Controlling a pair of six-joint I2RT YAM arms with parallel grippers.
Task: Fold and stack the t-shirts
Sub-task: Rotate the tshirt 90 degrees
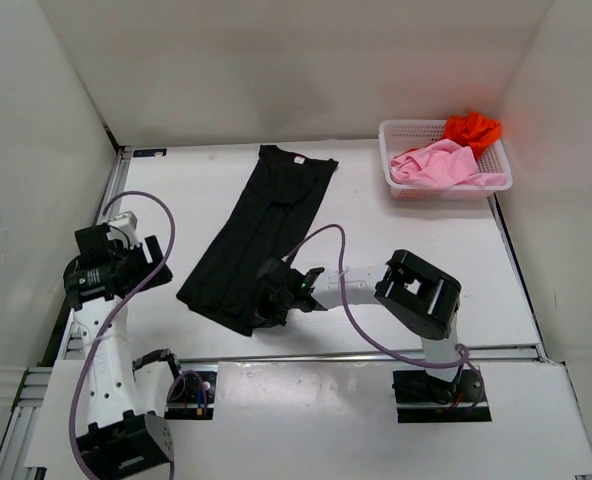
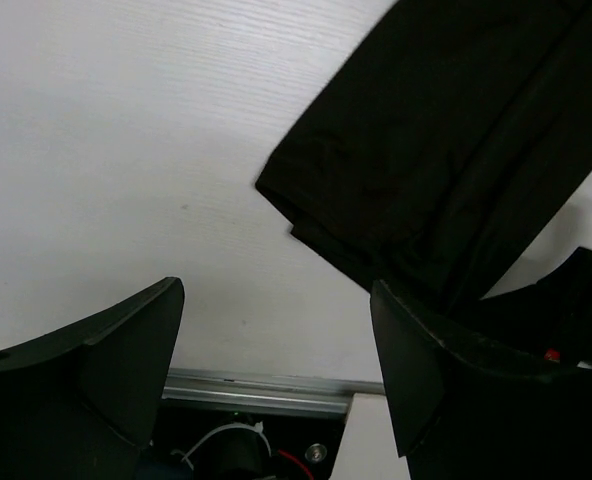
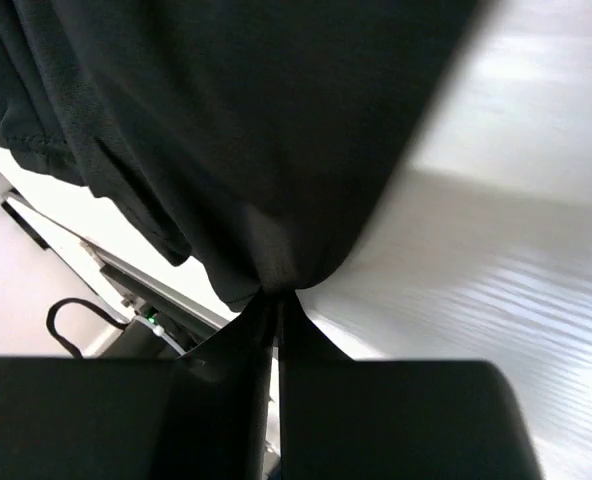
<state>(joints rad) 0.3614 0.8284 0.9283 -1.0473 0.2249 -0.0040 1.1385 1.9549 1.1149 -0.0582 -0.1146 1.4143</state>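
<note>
The black t-shirt (image 1: 256, 235) lies folded into a long strip on the white table, running from the back middle to the near left. My right gripper (image 1: 266, 310) is shut on its near bottom corner; in the right wrist view the cloth (image 3: 246, 150) is pinched between the closed fingertips (image 3: 276, 300). My left gripper (image 1: 116, 262) is open and empty, left of the shirt's near end; the left wrist view shows the hem corner (image 2: 426, 180) beyond its spread fingers (image 2: 276, 360). The pink t-shirt (image 1: 438, 163) and the orange-red t-shirt (image 1: 472, 128) lie crumpled in the basket.
The white mesh basket (image 1: 391, 178) stands at the back right corner. Purple cables loop from both arms over the table. A metal rail (image 1: 356, 355) runs along the table's near edge. White walls enclose the table on three sides.
</note>
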